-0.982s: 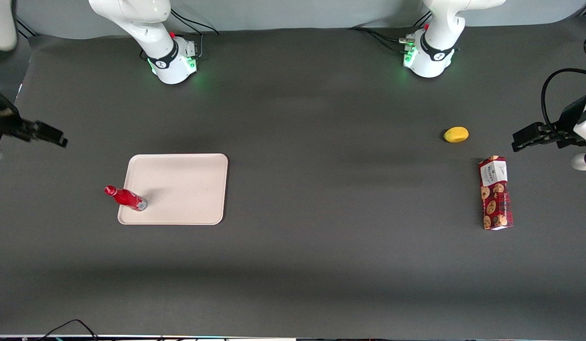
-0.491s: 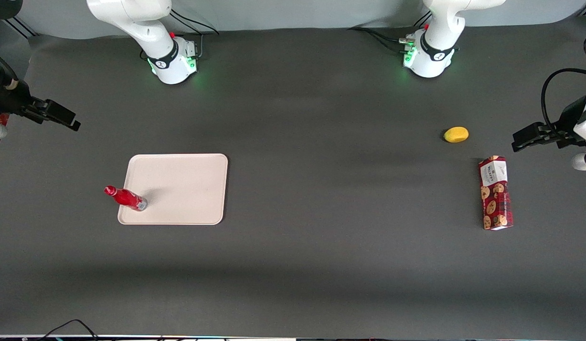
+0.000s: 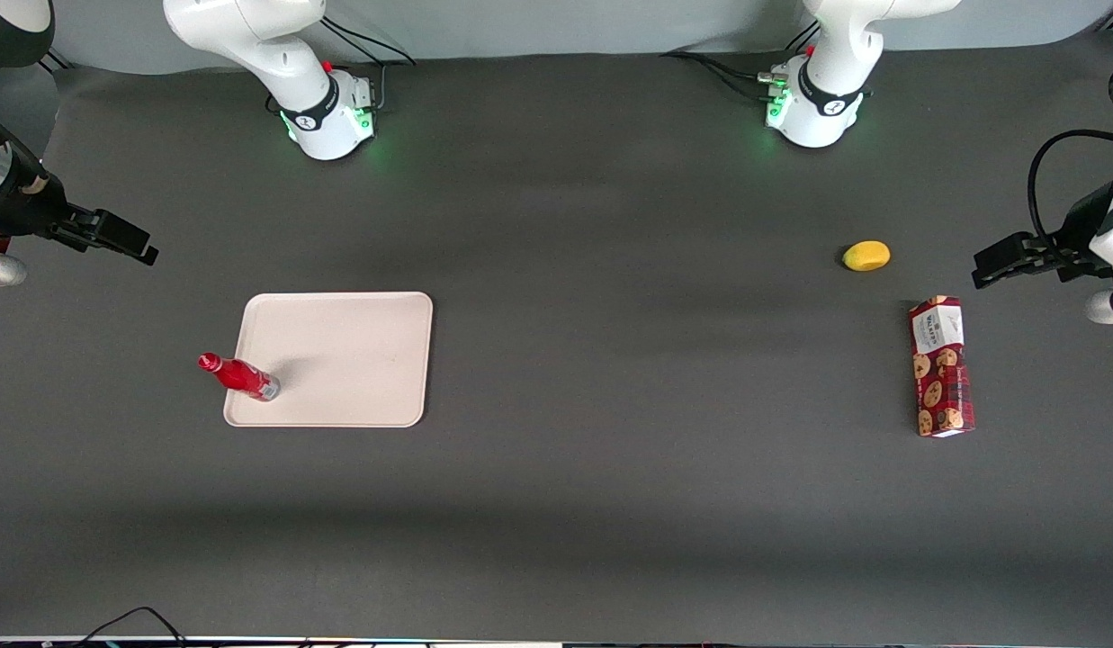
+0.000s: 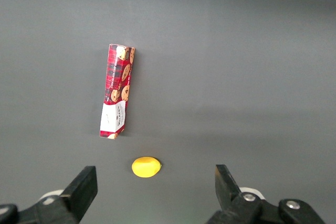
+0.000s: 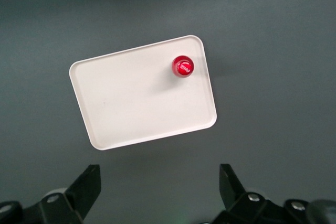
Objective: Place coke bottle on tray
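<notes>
Your slim red coke bottle [image 3: 239, 376] is standing upright in a corner of the flat cream-beige tray [image 3: 349, 355]; the hand [image 5: 160, 192] is hovering above, fingers spread wide, holding nothing.

coke bottle [image 3: 238, 376] upright on tray [image 3: 349, 355] (corner) | pincer [image 3: 115, 238] apart, raised

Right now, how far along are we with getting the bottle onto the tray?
It looks done: the bottle stands upright on the tray, near one corner. Nothing is in hand; the hand is open, high above the tray and apart from the bottle. Nothing visible is left.
</notes>
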Tool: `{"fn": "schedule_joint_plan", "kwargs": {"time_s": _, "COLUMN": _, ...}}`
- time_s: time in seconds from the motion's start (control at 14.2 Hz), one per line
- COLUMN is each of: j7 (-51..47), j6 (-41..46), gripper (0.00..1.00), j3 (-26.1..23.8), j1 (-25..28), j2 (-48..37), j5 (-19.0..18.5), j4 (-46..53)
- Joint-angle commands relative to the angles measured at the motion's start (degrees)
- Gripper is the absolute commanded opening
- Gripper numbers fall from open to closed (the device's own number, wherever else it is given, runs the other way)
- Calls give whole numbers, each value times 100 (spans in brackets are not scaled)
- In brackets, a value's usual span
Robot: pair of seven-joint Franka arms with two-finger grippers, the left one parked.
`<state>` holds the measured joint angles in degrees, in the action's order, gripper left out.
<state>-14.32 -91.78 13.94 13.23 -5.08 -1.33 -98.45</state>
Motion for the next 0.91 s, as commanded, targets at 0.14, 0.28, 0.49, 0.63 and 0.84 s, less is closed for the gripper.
{"fn": "schedule_joint_plan", "kwargs": {"time_s": 0.14, "j7": -27, "j6": -261, "gripper": 100, "j3": -709, "j1": -857, "j2": 165, "j5": -51, "j4": 80}}
{"fn": "schedule_joint_plan", "kwargs": {"time_s": 0.28, "j7": 69, "j6": -462, "gripper": 100, "j3": -726, "j1": -910, "j2": 148, "j5": -34, "j4": -129}}
{"fn": "schedule_joint_plan", "kwargs": {"time_s": 0.49, "j7": 193, "j6": -508, "gripper": 100, "j3": -551, "j1": -831, "j2": 68, "j5": 10, "j4": -201}}
{"fn": "schedule_joint_plan", "kwargs": {"time_s": 0.63, "j7": 201, "j6": -507, "gripper": 100, "j3": -533, "j1": -805, "j2": 164, "j5": 282, "j4": 0}}
{"fn": "schedule_joint_plan", "kwargs": {"time_s": 0.84, "j7": 149, "j6": -499, "gripper": 100, "j3": -533, "j1": -805, "j2": 226, "j5": 309, "j4": 89}}
